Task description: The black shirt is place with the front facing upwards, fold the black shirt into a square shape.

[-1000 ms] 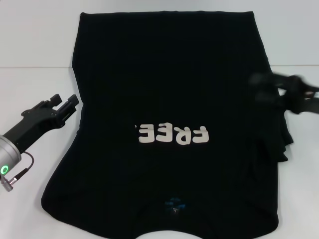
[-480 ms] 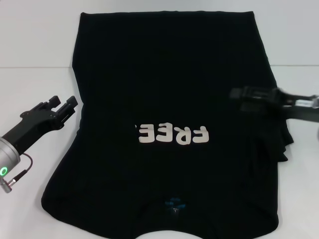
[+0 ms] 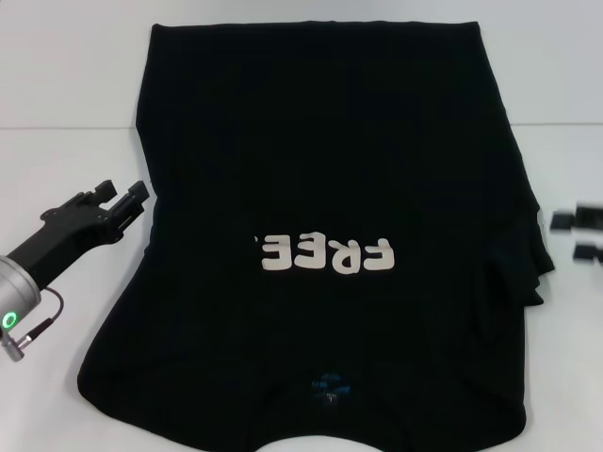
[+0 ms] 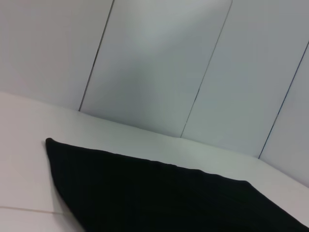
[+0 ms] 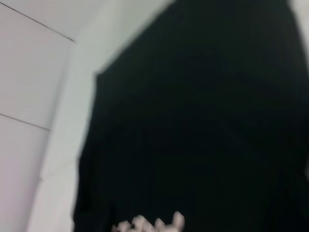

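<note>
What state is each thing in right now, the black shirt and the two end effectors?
black shirt: spread flat on the table, print facing up, right sleeve bunched, not folded into a square yet.
left end effector: open, empty, beside the shirt's left edge.
right end effector: at the right edge of the head view, clear of the shirt, mostly out of frame.

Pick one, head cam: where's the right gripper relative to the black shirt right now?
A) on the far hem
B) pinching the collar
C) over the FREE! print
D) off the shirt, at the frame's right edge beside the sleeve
D: the right gripper shows only as fingertips at the frame's right edge, over bare table beside the black shirt, touching no cloth.
</note>
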`<control>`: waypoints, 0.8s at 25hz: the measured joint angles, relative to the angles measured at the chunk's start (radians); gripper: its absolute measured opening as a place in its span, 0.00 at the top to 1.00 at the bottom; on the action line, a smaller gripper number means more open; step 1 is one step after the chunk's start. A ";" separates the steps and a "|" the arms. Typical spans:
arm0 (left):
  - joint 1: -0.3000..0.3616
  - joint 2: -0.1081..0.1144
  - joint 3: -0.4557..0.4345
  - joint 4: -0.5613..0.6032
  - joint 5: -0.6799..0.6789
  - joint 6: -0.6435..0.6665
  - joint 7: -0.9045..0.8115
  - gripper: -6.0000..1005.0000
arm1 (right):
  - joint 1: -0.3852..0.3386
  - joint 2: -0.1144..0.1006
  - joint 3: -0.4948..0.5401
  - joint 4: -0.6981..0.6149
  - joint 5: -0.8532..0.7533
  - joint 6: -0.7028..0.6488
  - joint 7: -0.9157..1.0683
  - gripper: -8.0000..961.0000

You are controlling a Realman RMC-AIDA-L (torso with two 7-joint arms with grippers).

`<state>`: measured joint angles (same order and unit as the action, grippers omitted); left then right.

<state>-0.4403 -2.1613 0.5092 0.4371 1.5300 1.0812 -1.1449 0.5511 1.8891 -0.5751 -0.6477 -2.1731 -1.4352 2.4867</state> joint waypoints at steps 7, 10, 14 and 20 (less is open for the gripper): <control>-0.012 0.000 -0.002 0.000 -0.002 -0.021 0.001 0.46 | -0.041 0.010 0.015 0.064 0.002 -0.032 -0.034 0.16; -0.013 0.000 -0.005 0.004 -0.006 -0.021 0.021 0.46 | -0.020 -0.017 0.006 0.118 -0.019 -0.029 0.031 0.16; -0.005 0.000 -0.010 0.000 -0.043 -0.037 0.082 0.46 | 0.018 -0.028 -0.002 0.116 -0.052 -0.034 0.153 0.16; 0.003 -0.001 -0.010 -0.003 -0.082 -0.061 0.112 0.46 | 0.090 -0.022 -0.010 0.114 -0.164 -0.016 0.262 0.16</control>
<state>-0.4368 -2.1626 0.4994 0.4343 1.4484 1.0200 -1.0326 0.6408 1.8669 -0.5855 -0.5338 -2.3376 -1.4515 2.7488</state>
